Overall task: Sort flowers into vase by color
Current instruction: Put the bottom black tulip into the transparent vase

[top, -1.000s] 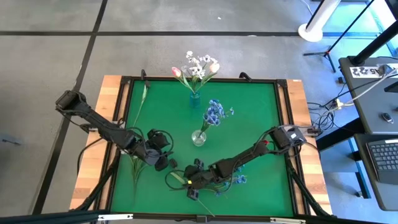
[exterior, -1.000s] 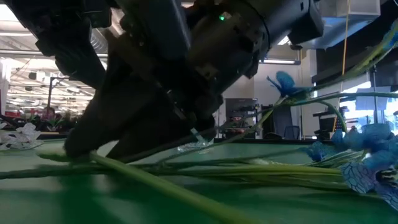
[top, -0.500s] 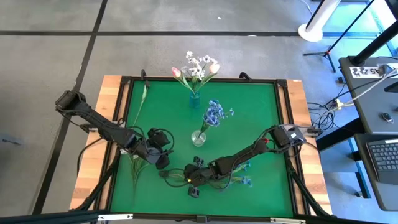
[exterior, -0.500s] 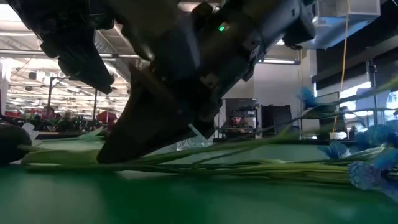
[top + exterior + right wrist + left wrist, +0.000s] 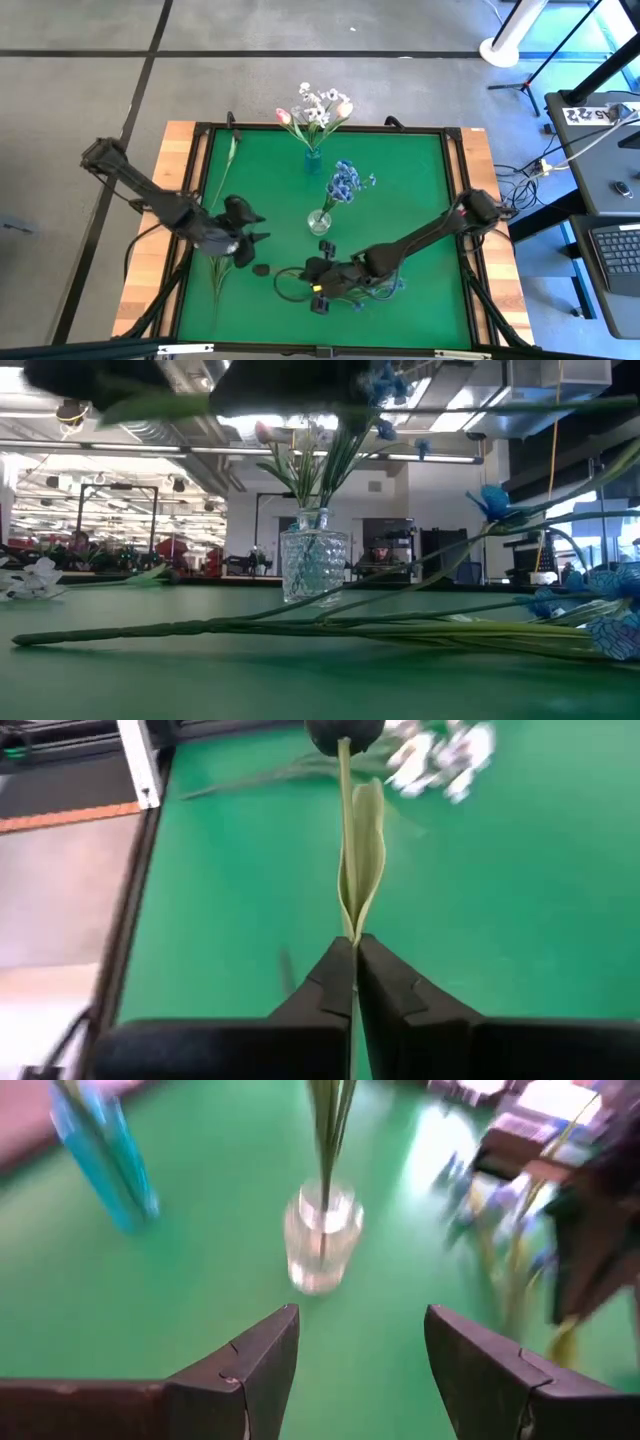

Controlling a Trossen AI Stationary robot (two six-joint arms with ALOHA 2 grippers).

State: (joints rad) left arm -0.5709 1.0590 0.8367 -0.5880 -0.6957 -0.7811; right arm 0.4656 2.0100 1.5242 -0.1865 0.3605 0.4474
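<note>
My right gripper (image 5: 300, 275) (image 5: 353, 942) hangs over the near middle of the green table, shut on a thin green flower stem (image 5: 350, 840) that ends in a small dark lump (image 5: 345, 732) (image 5: 262, 268). The held flower's blossom end is this dark lump. My left gripper (image 5: 245, 228) (image 5: 360, 1350) is open and holds nothing, left of a clear glass vase (image 5: 319, 221) with blue flowers (image 5: 345, 182). A blue vase (image 5: 314, 160) at the far side holds white and pink flowers (image 5: 318, 105). More blue flowers (image 5: 600, 610) lie on the table. My right gripper pinches the stem and its long pale leaf (image 5: 352, 920) between its two fingertips. The fingers slant down from the table's right, and the stem runs straight on from them toward the dark lump. In the low view the held stem (image 5: 150, 405) is well above the table.
A white spray (image 5: 440, 755) (image 5: 218, 268) lies on the table's left near side. One more stem (image 5: 228, 160) lies along the left edge. Several long stems (image 5: 300, 625) stretch across the near table. A raised black frame (image 5: 200, 180) borders the green mat.
My right gripper has shut on the stem near the front of the table and risen, lifting that stem off the table. My left gripper, still open, has also risen and drawn back a little toward the table's left.
</note>
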